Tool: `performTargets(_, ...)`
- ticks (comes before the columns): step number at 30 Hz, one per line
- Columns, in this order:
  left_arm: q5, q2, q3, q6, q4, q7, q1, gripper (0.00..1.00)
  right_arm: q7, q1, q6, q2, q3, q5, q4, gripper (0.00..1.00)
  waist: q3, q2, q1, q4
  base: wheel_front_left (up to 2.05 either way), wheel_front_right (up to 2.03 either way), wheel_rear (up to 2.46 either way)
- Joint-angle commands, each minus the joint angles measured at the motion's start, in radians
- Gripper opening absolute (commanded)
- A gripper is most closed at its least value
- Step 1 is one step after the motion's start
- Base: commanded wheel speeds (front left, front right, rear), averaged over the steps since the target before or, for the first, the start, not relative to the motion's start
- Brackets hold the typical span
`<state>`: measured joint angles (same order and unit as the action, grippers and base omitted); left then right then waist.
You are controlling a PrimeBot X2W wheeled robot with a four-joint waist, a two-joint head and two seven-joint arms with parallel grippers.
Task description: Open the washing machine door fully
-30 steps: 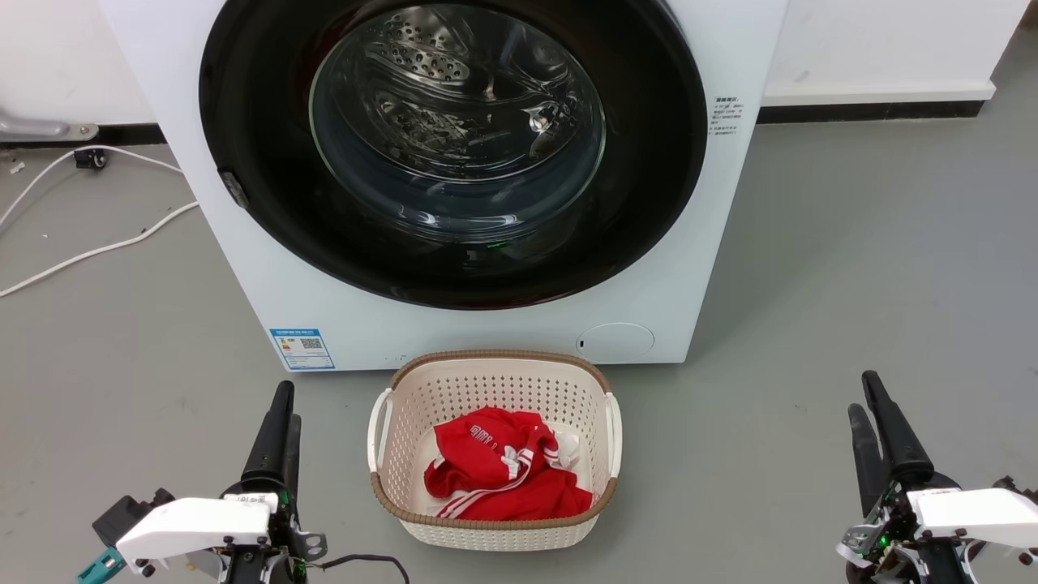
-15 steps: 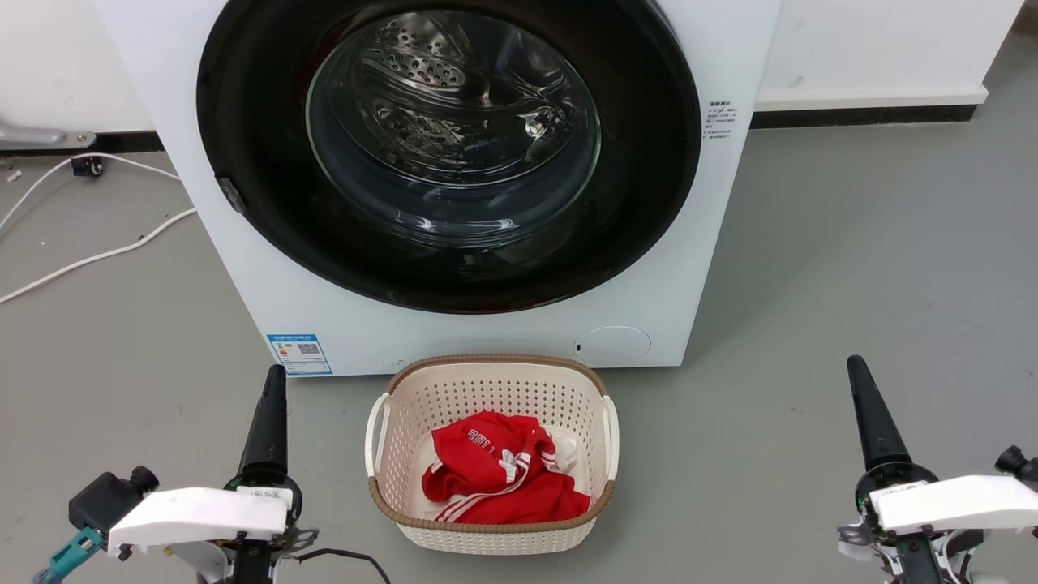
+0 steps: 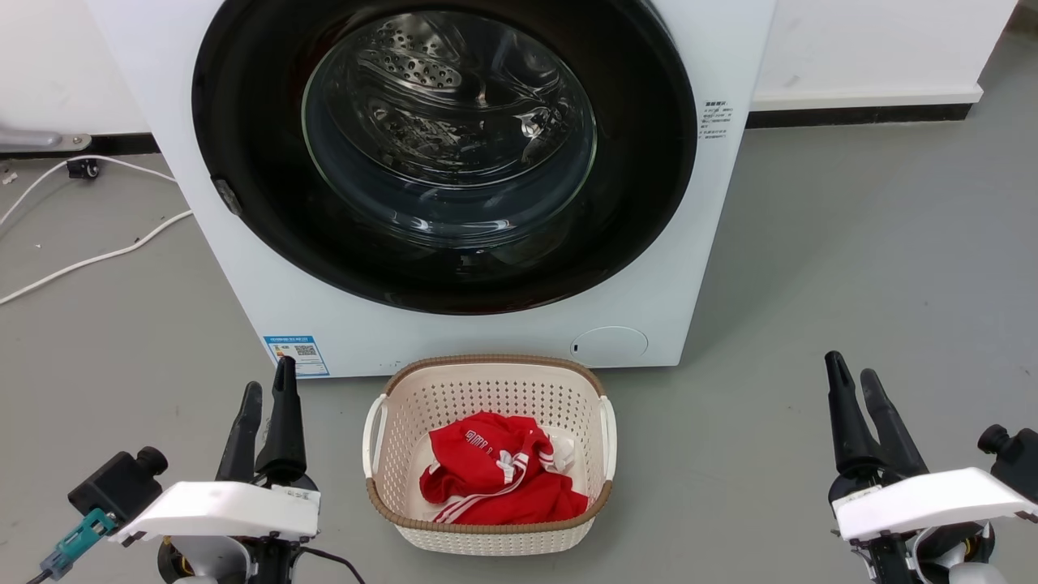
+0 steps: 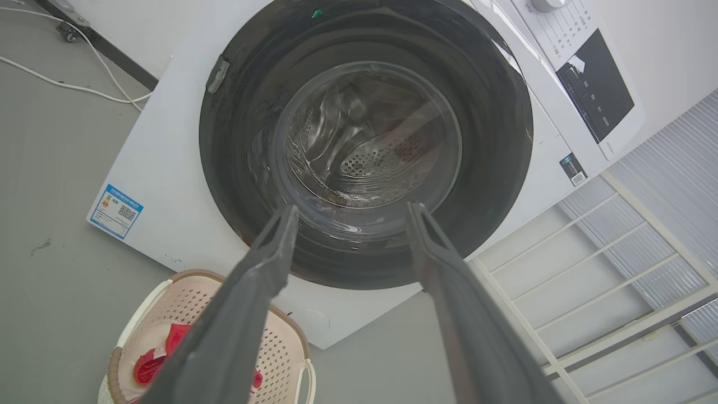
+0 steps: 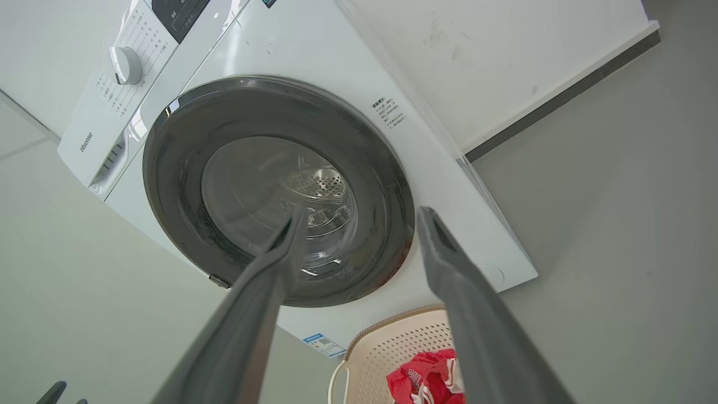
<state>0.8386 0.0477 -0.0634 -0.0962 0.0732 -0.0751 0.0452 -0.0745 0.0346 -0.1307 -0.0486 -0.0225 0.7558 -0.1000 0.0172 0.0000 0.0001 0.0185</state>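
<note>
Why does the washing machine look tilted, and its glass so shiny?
Head view: sharp, with bright reflections on the washing machine door. Left wrist view: the angled wide lens slants the washing machine; the close fingers are blurred. Right wrist view: same slant, hazy grey door.

"Hisense" stands in grey on the control panel point(image 5: 90, 140) of the washing machine point(image 5: 426, 157). Its blue label sticker point(image 3: 296, 355) carries a QR code; other print there and on the white sticker point(image 3: 715, 119) is illegibly small.

The head view looks down from above; both wrist views look forward and somewhat down, sharing the washing machine door point(image 3: 444, 146).
</note>
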Motion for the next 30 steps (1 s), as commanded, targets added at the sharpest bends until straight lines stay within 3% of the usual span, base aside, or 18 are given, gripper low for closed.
performTargets(1,-0.028,0.003,0.003,0.002,-0.019,-0.007,0.002,1.0,-0.008,0.0,0.0,-0.003,0.002,-0.028,0.017,1.0,0.0,0.0,-0.0001,0.0,0.0,0.0,0.0)
performTargets(30,-0.445,0.049,0.087,0.085,-0.03,-0.091,-0.028,1.0,-0.04,-0.007,0.0,-0.003,0.01,-0.43,-0.008,1.0,0.01,0.0,-0.0001,-0.013,0.0,0.0,0.0)
